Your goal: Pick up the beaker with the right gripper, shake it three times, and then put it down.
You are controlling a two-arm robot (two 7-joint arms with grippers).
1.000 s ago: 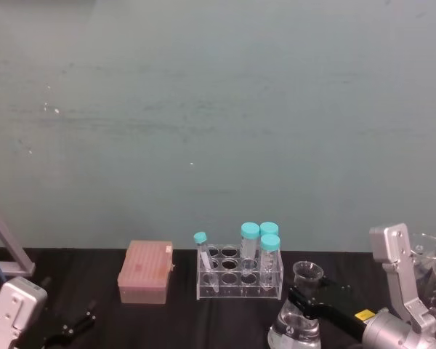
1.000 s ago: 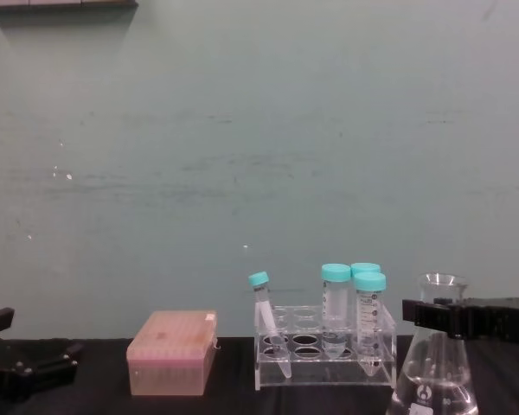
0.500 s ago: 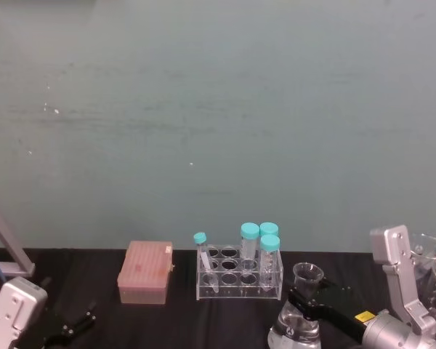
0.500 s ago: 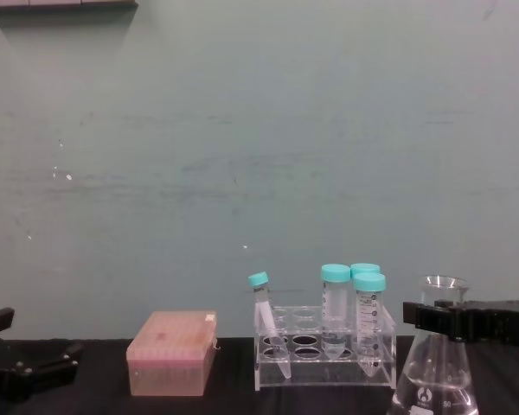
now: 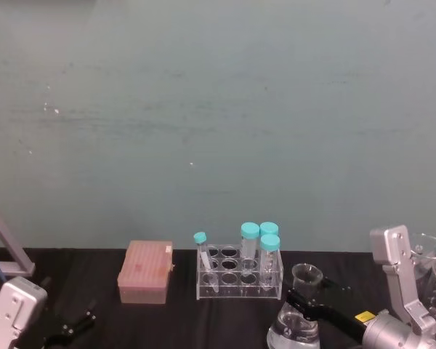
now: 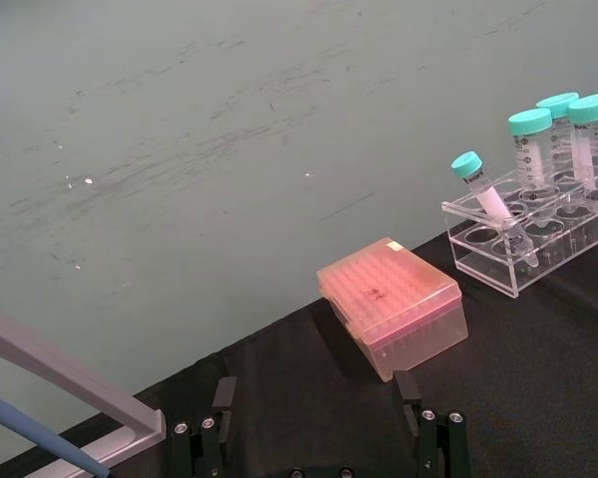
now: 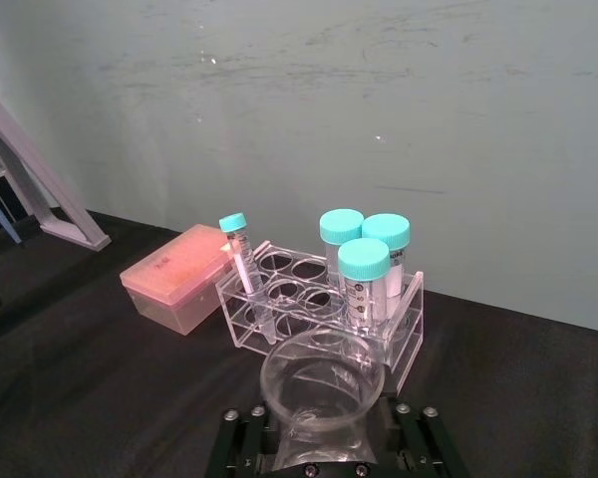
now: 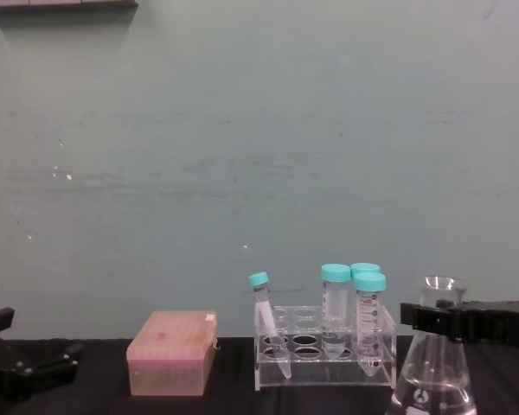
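Glass beaker [image 8: 433, 363] clamped at neck by right tool [image 8: 428, 319]; four teal-capped tubes [image 8: 352, 298]; one rack [image 8: 324, 356].

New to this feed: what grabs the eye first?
Probably the beaker at the table's right front, with the right claw clamped around its narrow neck just under the flared rim. Next, the clear tube rack mid-table with four teal-capped tubes, one leaning, and the pink tip box to its left. The left claw sits open, low at the table's left front.
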